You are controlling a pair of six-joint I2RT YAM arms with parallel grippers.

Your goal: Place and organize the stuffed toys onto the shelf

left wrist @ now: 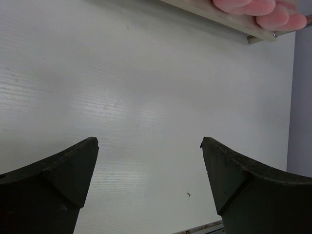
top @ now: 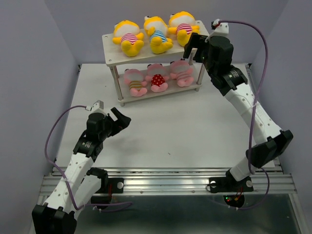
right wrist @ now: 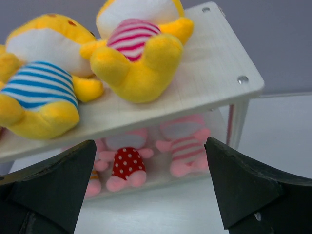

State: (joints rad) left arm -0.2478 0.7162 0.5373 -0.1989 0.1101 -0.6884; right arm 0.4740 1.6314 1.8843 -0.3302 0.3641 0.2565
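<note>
The left hand (top: 122, 118) hovers low over the worktop (top: 195, 131), jaws wide apart and holding nothing. The right hand (top: 192, 50) is raised at the right end of the shelf (top: 111, 61), jaws likewise wide and empty. Three yellow stuffed toys (top: 157, 35) lie side by side on the upper board. Three pink stuffed toys (top: 157, 79) lie on the lower board.

Three yellow toys (top: 158, 36) atop shelf (top: 109, 53); pink toys (top: 157, 79) below.
</note>
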